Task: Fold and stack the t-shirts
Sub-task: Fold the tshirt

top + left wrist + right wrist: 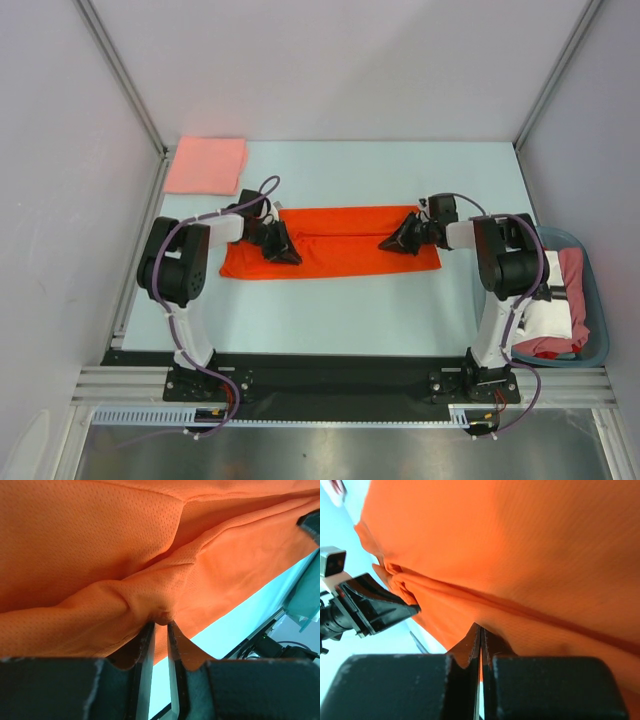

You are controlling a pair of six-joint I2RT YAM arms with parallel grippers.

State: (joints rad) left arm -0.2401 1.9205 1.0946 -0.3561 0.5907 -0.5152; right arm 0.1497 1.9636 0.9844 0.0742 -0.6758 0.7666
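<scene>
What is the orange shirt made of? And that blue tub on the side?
The orange shirt looks like thin knit cloth, matte: the left wrist view shows tiny mesh holes and soft wrinkles. The blue tub seems to be smooth plastic, maybe slightly see-through, with a stiff rounded rim.

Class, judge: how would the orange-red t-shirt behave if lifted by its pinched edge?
Probably floppy: the orange-red t-shirt bunches into soft folds at the left gripper. Likely light, being thin mesh cloth. It would probably sag between that and the right gripper.
</scene>
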